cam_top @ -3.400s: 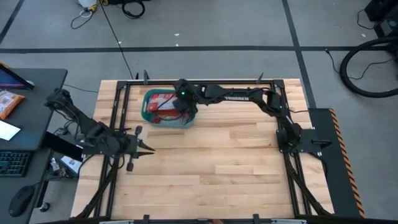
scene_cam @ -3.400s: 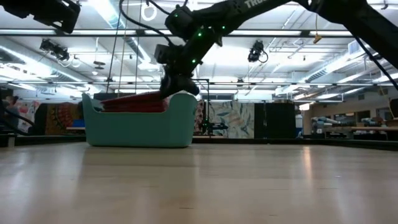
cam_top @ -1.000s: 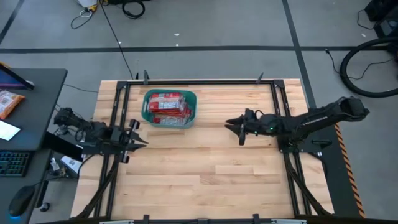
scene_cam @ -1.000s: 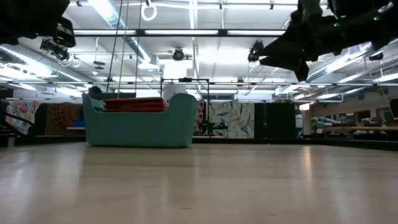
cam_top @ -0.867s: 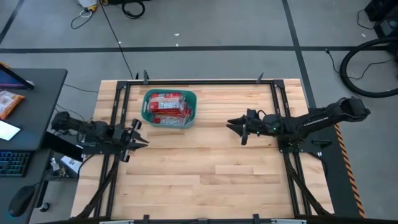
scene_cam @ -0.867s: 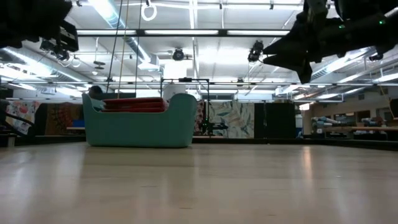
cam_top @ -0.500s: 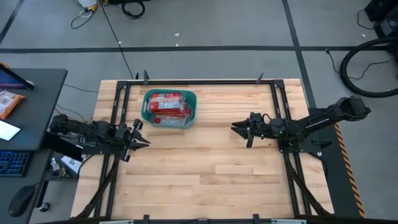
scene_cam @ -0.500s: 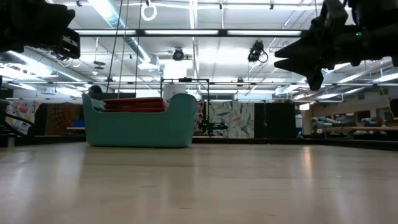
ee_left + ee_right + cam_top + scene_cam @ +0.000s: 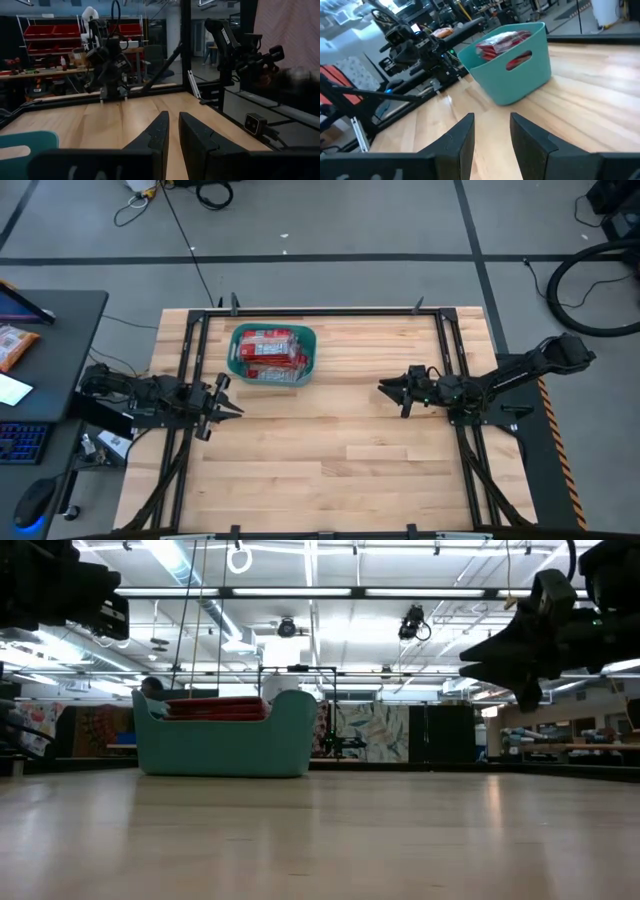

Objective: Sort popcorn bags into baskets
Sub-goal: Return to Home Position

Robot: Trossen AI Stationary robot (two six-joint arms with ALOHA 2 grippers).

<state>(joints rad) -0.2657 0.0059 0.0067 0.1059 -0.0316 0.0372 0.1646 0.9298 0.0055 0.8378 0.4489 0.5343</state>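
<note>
Teal basket (image 9: 272, 355) of red popcorn bags (image 9: 268, 346) near counter's (image 9: 350, 440) far-left corner; left hand (image 9: 222, 403) and right hand (image 9: 392, 392), both open and empty, well apart from it.

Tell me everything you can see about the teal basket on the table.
The teal basket is a plastic-looking rectangular tub with rounded corners, solid walls and an oval handle cut-out in one end. It stands upright on the wooden table, at its far edge on the left arm's side. Red popcorn bags fill it, stacked to about rim level. Neither gripper touches it; both are well away from it.
</note>
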